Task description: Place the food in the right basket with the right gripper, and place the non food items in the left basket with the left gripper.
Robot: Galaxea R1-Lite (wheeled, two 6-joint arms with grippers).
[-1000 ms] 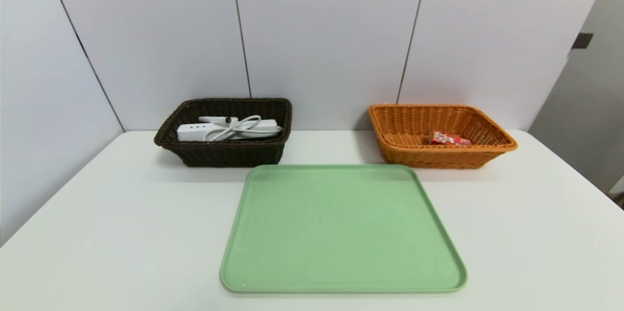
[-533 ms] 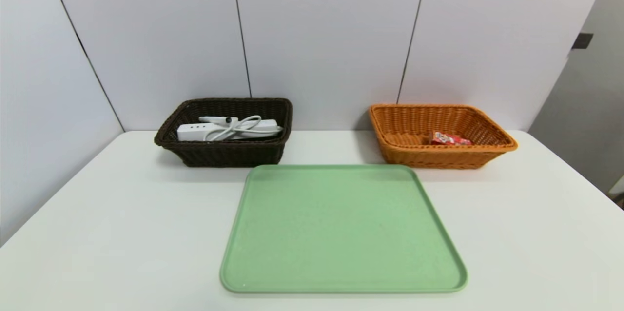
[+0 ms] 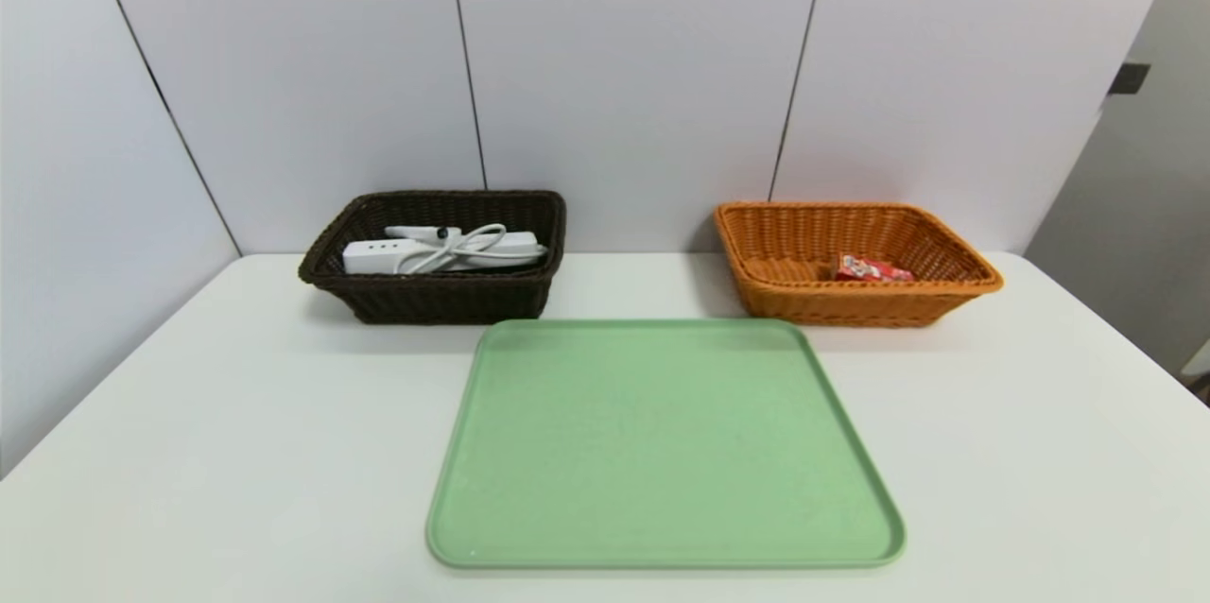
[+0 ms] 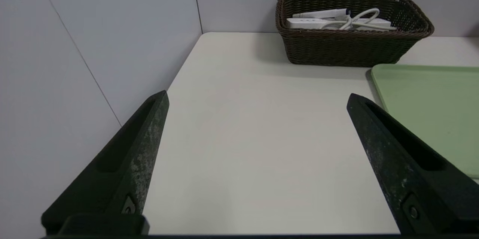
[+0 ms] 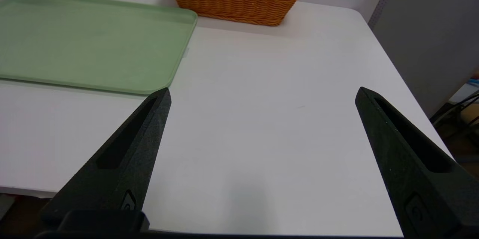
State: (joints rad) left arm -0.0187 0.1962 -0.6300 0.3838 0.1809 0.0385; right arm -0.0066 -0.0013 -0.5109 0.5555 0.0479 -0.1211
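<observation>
Nearest you, both arms sit pulled back at the near edge of the white table (image 3: 236,452). The left gripper (image 4: 257,98) has its two black pointed jaws spread wide with nothing between them; the right gripper (image 5: 263,93) is the same, wide open and empty. Judging by how things lie, the sorting looks done, so the step in hand is simply parking: hold both arms low, level and apart, clear of everything on the table.

Past the grippers, a pale green tray (image 3: 529,527) lies flat in the middle of the table, with nothing on it. Beyond the tray, at the far left, the dark brown left basket (image 3: 440,299) holds the white power strip (image 3: 373,255), its coiled cord, and the white marker (image 3: 416,232). At the far right, well apart from it, the orange right basket (image 3: 832,305) holds the red snack pouch (image 3: 870,269).

Behind the baskets stand plain pale wall panels with thin dark seams.
</observation>
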